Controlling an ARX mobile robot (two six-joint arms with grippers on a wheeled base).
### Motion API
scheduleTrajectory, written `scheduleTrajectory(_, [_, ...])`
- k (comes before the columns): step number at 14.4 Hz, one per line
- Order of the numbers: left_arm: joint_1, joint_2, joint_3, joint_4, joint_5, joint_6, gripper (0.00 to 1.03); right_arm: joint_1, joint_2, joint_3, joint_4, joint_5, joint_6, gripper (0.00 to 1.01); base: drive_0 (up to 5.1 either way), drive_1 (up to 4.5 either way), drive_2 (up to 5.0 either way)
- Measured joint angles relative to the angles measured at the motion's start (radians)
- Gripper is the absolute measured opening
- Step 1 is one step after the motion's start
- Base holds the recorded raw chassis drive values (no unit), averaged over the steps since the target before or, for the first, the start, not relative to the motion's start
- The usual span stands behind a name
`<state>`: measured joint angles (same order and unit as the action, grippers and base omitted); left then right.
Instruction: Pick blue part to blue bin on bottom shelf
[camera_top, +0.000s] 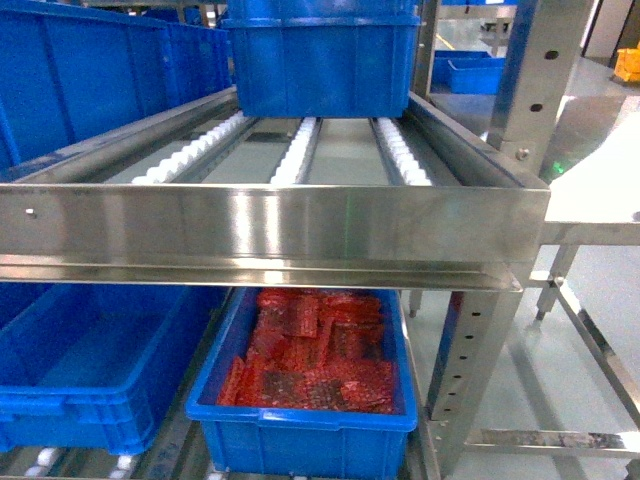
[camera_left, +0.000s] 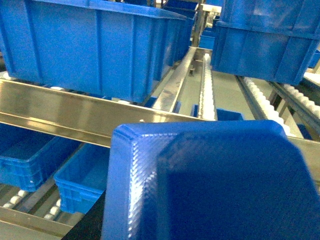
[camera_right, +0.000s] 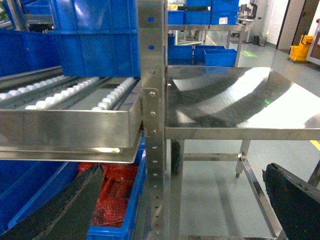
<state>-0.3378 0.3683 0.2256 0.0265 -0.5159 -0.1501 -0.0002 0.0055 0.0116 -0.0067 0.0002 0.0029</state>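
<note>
- We see the blue part (camera_left: 210, 185) filling the near half of the left wrist view, a moulded blue piece with a raised, rounded-corner face; it sits right at the camera, so the left claw seems to be gripping it, though its fingers are hidden behind the part.
- In the right wrist view, two dark fingers of the right gripper (camera_right: 175, 200) show at the lower left and lower right corners, set wide apart with nothing between them.
- On the bottom shelf (camera_top: 160, 450), the head view shows a blue bin (camera_top: 300, 430) at centre, filled with red bubble-wrapped packets (camera_top: 315, 355), and a second blue bin (camera_top: 90, 370) just to its left, with nothing visible inside.
- Above them runs the upper roller level (camera_top: 270, 225), its steel front rail near us and white roller tracks (camera_top: 295, 155) running away; a further blue crate (camera_top: 320, 55) stands at its far end.
- To the right stands the flat-topped steel table (camera_right: 240, 100).
</note>
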Motion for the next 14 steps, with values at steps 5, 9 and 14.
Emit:
scheduleTrajectory(5, [0.000,0.000,0.000,0.000,0.000,0.000,0.43,0.000,0.000,0.000,0.002,0.000,0.000,0.98,-5.0,2.48,2.5])
scheduleTrajectory(9, [0.000,0.000,0.000,-0.002,-0.001,0.000,0.43,0.000,0.000,0.000,0.002,0.000,0.000,0.98,-5.0,2.41,2.4])
scheduleTrajectory(14, [0.001,-0.002,0.000,0.000,-0.006,0.000,0.43,0.000,0.000,0.000,0.001,-0.003,0.000,0.98,-1.0,0.46,0.5])
